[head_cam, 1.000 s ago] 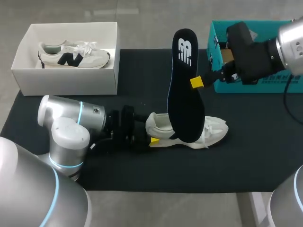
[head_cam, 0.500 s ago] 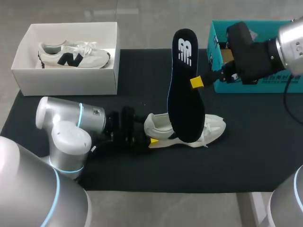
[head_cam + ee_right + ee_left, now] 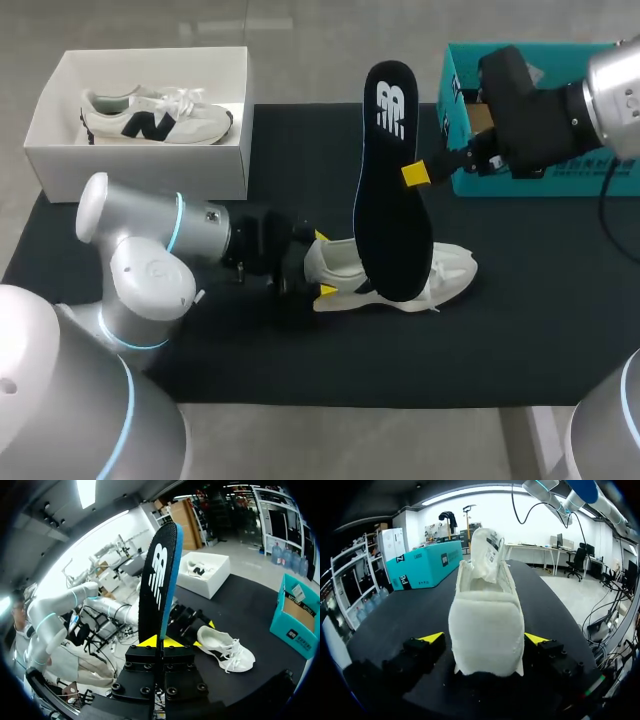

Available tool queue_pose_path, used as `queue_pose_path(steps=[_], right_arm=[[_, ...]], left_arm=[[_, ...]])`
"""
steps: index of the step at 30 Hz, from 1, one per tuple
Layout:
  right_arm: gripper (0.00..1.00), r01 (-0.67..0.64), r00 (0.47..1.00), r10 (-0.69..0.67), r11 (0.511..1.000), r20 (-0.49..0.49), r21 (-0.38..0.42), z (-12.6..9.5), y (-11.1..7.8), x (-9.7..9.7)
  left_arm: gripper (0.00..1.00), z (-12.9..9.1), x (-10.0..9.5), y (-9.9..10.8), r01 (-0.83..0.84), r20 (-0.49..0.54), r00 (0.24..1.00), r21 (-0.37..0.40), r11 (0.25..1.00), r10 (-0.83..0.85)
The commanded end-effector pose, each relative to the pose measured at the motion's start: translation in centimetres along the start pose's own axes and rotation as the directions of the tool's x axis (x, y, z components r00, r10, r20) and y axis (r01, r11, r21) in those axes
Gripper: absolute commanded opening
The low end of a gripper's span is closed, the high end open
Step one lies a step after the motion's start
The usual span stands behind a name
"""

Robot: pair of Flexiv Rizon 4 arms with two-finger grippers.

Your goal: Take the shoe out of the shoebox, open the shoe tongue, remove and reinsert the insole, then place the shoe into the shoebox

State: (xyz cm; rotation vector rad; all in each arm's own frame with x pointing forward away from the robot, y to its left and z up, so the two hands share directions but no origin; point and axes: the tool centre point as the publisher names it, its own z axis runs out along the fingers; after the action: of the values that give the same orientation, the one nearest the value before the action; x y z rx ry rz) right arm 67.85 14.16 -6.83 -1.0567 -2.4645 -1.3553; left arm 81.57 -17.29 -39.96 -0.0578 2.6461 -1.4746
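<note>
Swung round since a second ago, left pincer [image 3: 322, 264] stands wide astride the heel of the sneaker [image 3: 445, 268] on the worktop [image 3: 520, 330], likely to steady it. Above the sneaker, right pincer [image 3: 415, 174] clamps the insole [image 3: 390, 210] upright, apparently for reinsertion.

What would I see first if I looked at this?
The big black insole stands tall over the middle of the black mat, pinched near its edge by the right tool. Right under it lies a white shoe, with its heel inside the open left tool.
</note>
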Motion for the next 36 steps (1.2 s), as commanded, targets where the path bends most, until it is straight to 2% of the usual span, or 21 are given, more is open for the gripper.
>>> queue_pose_path(steps=[1,6,10,14,17,21,25,36], right_arm=[[0.00,-0.001,1.000,0.001,1.000,0.000,0.003,0.3,0.2,-0.1],[0.00,-0.001,1.000,0.001,1.000,0.000,0.003,0.3,0.2,-0.1],[0.00,-0.001,1.000,0.001,1.000,0.000,0.003,0.3,0.2,-0.1],[0.00,-0.001,1.000,0.001,1.000,0.000,0.003,0.3,0.2,-0.1],[0.00,-0.001,1.000,0.001,1.000,0.000,0.003,0.3,0.2,-0.1],[0.00,-0.001,1.000,0.001,1.000,0.000,0.003,0.3,0.2,-0.1],[0.00,-0.001,1.000,0.001,1.000,0.000,0.003,0.3,0.2,-0.1],[0.00,-0.001,1.000,0.001,1.000,0.000,0.003,0.3,0.2,-0.1]], left_arm=[[1.00,-0.9,0.0,-2.0,-0.025,-0.040,0.999,-0.175,0.984,0.018],[1.00,-1.5,0.4,-3.2,-0.057,-0.092,0.995,-0.285,0.957,0.032],[1.00,-2.1,0.6,-4.3,-0.061,-0.090,0.995,-0.371,0.927,0.029],[1.00,-2.7,1.1,-5.2,-0.065,-0.058,0.997,-0.488,0.871,0.042],[1.00,-3.0,1.3,-5.8,-0.043,-0.004,0.999,-0.600,0.799,0.051],[1.00,-3.3,1.5,-6.3,-0.008,0.048,0.997,-0.673,0.739,0.055],[1.00,-3.5,0.9,-6.1,0.083,0.151,0.988,-0.683,0.726,0.029],[1.00,-3.5,0.9,-6.1,0.083,0.151,0.988,-0.683,0.726,0.029]])
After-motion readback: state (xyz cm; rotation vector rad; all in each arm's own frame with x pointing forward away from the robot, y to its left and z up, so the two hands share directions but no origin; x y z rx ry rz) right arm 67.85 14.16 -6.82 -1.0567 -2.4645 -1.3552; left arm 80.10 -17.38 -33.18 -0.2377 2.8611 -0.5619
